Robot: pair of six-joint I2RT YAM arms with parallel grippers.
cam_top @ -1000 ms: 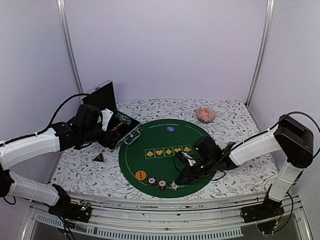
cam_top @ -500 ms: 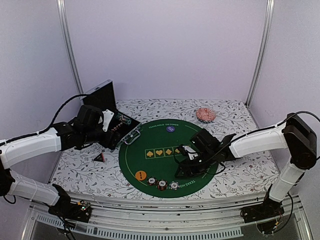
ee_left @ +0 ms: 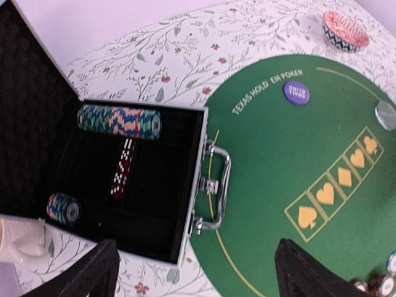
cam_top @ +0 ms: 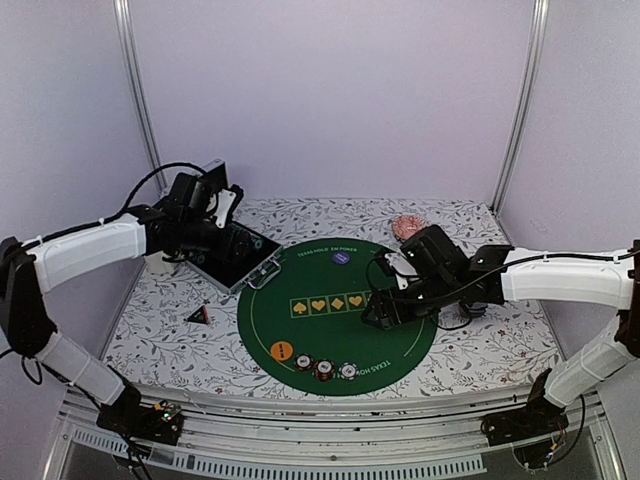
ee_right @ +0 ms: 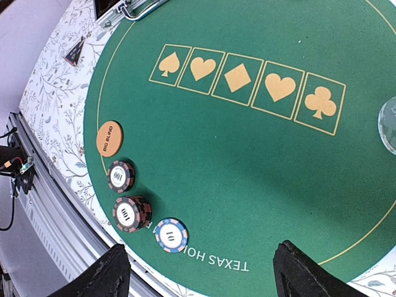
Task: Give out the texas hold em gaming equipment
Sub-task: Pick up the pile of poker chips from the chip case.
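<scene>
Basically the next pick turns on the open case (ee_left: 201, 154) at the far-left of the table (ee_left: 161, 68), handle just over the left edge of the green mat (ee_left: 278, 161). The left gripper (ee_left: 195, 247) hangs above it, jaws wide, nothing btwn them. A chip roll (ee_left: 119, 121) lies on its side along the case's far wall, ahead of the fingers. Its long axis runs approx parallel to the finger-to-finger line, so closing would prob. pinch it end to end. A short chip stack (ee_left: 63, 208) sits in the case's left corner.

The right gripper (ee_right: 201, 247) is well apart, over the mat's right half, also wide and empty. So the left arm is the nearer 1.

Already out at the mat's near edge: 3 chips (ee_right: 132, 212) in a row, orange disc (ee_right: 109, 137) beside them.
</scene>
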